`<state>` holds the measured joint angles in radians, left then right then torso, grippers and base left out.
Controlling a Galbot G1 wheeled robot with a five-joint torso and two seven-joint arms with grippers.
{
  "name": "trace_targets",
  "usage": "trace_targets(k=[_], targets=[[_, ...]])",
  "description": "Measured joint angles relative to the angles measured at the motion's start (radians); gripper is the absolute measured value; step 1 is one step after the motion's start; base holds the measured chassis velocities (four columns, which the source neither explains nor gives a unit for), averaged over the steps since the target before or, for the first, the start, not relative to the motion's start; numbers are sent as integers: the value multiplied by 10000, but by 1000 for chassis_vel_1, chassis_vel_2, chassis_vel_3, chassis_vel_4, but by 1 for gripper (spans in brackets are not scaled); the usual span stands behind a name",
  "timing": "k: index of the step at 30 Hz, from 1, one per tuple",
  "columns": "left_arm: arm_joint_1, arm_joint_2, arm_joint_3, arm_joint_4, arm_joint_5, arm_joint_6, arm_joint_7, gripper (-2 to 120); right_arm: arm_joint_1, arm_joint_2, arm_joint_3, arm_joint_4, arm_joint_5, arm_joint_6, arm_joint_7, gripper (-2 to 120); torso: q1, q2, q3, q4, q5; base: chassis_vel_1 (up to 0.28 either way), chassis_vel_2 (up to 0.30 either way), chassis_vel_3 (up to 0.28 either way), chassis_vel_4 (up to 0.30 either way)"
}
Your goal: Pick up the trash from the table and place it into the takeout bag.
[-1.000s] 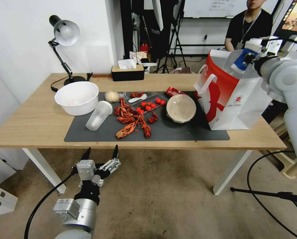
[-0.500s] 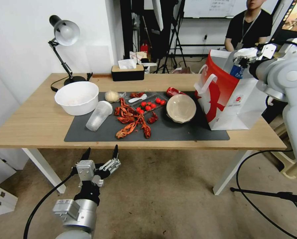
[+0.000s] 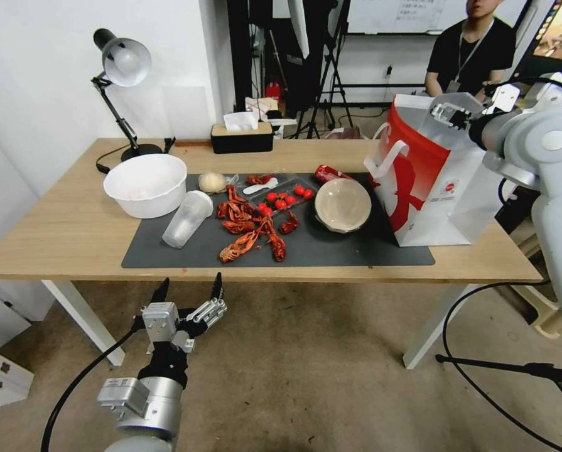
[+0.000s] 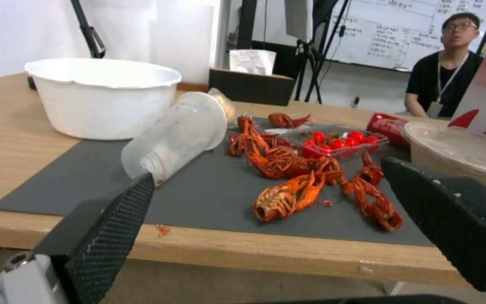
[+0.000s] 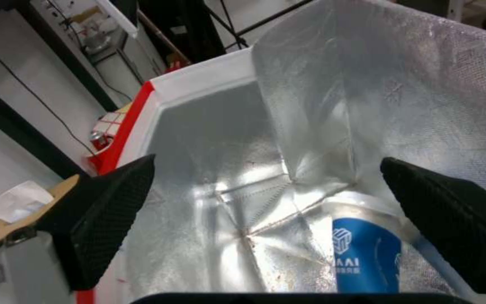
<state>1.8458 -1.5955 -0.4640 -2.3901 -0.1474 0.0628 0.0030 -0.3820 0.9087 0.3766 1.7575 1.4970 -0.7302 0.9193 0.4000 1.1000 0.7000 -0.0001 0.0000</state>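
**Blue cup lying in the bag, right gripper spread above it**

From my console I see the right gripper (image 3: 449, 113) poised over the mouth of the large white-and-red paper takeout bag (image 3: 441, 188), which stands upright on the right end of the long light-wood table (image 3: 73, 232), its base partly on the dark grey rectangular mat (image 3: 331, 251). Through the right wrist camera its two black fingers (image 5: 114, 211) are spread wide with nothing between them, and beneath them the blue-and-white paper cup (image 5: 364, 257) lies on the silvery lining at the bottom of the bag.

The left gripper (image 3: 189, 292) hovers in front of the table's front edge, higher than the table top, fingers wide apart and empty.

On the mat I see the clear plastic cup (image 3: 186, 218) tipped on its side, next to the pile of red crayfish shells (image 3: 249, 229). The beige round bowl (image 3: 342, 204) sits just beside the bag, and the red packet (image 3: 328, 172) lies behind the bowl. A big white plastic tub (image 3: 145, 184) stands at the mat's left end.
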Motion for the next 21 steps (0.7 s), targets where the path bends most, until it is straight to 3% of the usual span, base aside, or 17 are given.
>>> trace_targets(k=[8, 10, 12, 14, 15, 18, 19, 21], targets=[[0, 22, -21, -57, -2, 0, 14, 100, -125, -114, 60, 406, -272, 25, -393, 100, 0, 0, 0, 1, 0, 0, 0, 0, 0], [3, 31, -42, -67, -11, -3, 23, 100, -464, -231, 144, 913, -638, 362, -1672, 100, 0, 0, -1, -1, 0, 0, 0, 0, 0], [3, 34, -45, -67, -14, -5, 25, 100, -567, -254, 156, 1025, -772, 504, -2096, 100, 0, 0, -1, 0, -2, 0, 0, 0, 0], [-3, 35, -51, -67, -22, -14, 28, 100, -1034, -363, 150, 1395, -1881, 1196, -3811, 100, 0, 0, -1, 2, -1, 0, 0, 0, 0], [-3, 35, -51, -67, -22, -14, 28, 100, -1034, -363, 150, 1395, -1881, 1196, -3811, 100, 0, 0, -1, 2, -1, 0, 0, 0, 0], [3, 37, -66, -70, -36, -62, 31, 100, -1759, -547, 95, 1820, -3967, 2290, -6251, 100, 1, 0, 0, 0, 2, 0, 0, 0, 0], [3, 37, -66, -70, -36, -62, 31, 100, -1759, -547, 95, 1820, -3967, 2290, -6251, 100, 1, 0, 0, 0, 2, 0, 0, 0, 0], [22, 57, -85, -100, -55, -84, 33, 100, -2192, -711, 70, 2007, -5168, 3091, -7637, 100, -1, 0, -1, 2, 0, 0, 0, 0, 0]])
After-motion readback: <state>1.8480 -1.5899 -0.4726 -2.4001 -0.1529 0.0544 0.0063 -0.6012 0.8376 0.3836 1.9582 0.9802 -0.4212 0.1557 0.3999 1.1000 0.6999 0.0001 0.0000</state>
